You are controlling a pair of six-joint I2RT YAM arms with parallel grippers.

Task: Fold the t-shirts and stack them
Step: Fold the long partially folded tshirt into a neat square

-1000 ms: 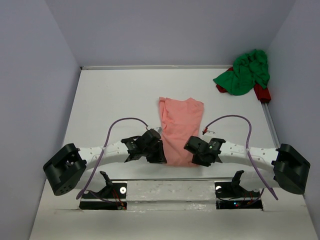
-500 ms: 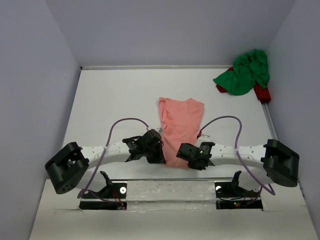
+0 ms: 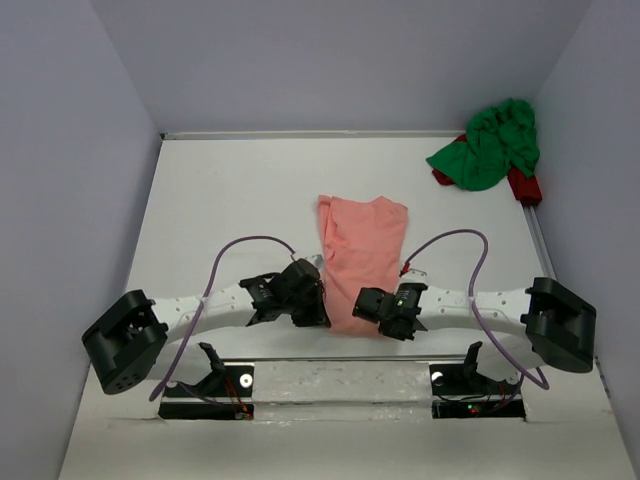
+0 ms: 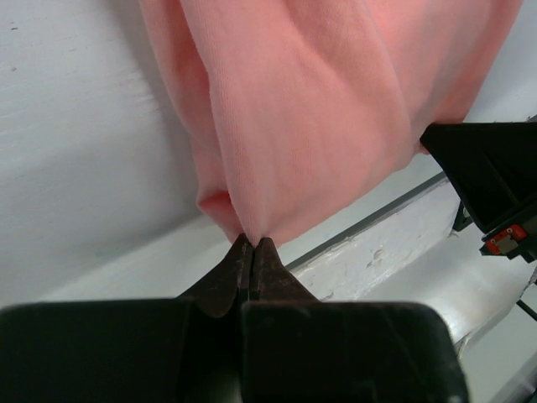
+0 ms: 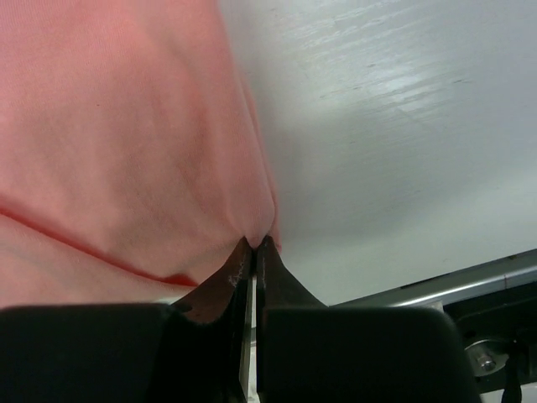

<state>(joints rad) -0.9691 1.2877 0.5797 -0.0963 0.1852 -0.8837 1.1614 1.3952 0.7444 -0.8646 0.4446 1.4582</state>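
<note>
At the near edge of the counter (image 3: 230, 200), both arms reach inward towards the middle, and their tips sit just either side of the near hem of the salmon pink t-shirt (image 3: 362, 245).

The left end effector (image 3: 320, 316) is at the hem's near left corner. In the left wrist view, its jaws (image 4: 253, 245) are pressed together with a pinch of pink cloth (image 4: 310, 109) caught between the tips. The fabric fans out and away from that point in soft folds.

The right end effector (image 3: 364, 306) is at the near right corner. In the right wrist view, it (image 5: 254, 243) is likewise closed tight on a gathered edge of the same shirt (image 5: 109, 126). A darker hem line runs across the cloth just beside the tips, and bare white counter lies to the right.

Beyond the two grips, the pink shirt lies on the middle of the counter as a long, narrow folded strip. It runs away from the arms and is slightly wider at its far end.

Well apart from it, in the far right corner against the side wall, the green t-shirt (image 3: 490, 145) is bunched in a crumpled heap. The heap rests partly on a red object (image 3: 525, 187) whose shape is mostly hidden.
</note>
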